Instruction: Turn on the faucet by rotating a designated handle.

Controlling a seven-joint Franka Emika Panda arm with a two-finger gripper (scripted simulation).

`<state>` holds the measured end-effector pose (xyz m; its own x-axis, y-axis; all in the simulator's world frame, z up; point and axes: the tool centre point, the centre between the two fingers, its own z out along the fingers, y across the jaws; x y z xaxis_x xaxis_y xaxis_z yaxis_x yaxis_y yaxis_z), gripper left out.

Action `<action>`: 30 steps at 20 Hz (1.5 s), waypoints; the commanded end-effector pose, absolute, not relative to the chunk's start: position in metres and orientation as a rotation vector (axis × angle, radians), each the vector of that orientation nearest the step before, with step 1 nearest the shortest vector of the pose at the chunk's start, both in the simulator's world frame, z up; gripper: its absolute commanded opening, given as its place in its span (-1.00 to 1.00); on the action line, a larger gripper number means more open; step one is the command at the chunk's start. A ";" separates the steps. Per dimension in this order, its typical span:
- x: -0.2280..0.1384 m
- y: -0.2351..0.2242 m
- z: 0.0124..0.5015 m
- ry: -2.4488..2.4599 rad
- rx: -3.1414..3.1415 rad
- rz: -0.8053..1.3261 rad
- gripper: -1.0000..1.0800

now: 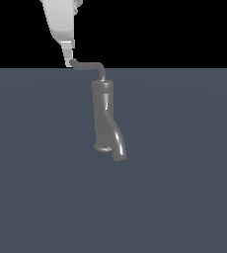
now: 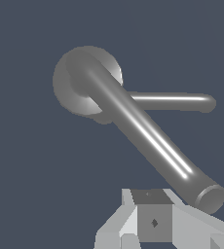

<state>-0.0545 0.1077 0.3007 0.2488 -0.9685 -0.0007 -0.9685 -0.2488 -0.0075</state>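
The faucet (image 1: 103,113) is a grey upright cylinder with a capped top, and its thick spout (image 1: 118,146) curves down toward the front. The handle (image 1: 88,65) is a thin bent rod that runs from the cap toward the exterior view's left. My white gripper (image 1: 68,62) comes down from above and touches the handle's upturned tip. In the wrist view I look down on the cap (image 2: 65,85). There the handle (image 2: 143,133) looks large and close, and its tip lies right beside my gripper (image 2: 153,214). The spout (image 2: 172,102) shows beyond it. The fingers look pressed together with nothing between them.
The faucet stands alone on a flat slate-grey floor (image 1: 184,188). Black background lies behind it. No other objects are in view.
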 end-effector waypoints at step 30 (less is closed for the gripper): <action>-0.076 0.006 0.301 1.893 -2.506 0.004 -1.00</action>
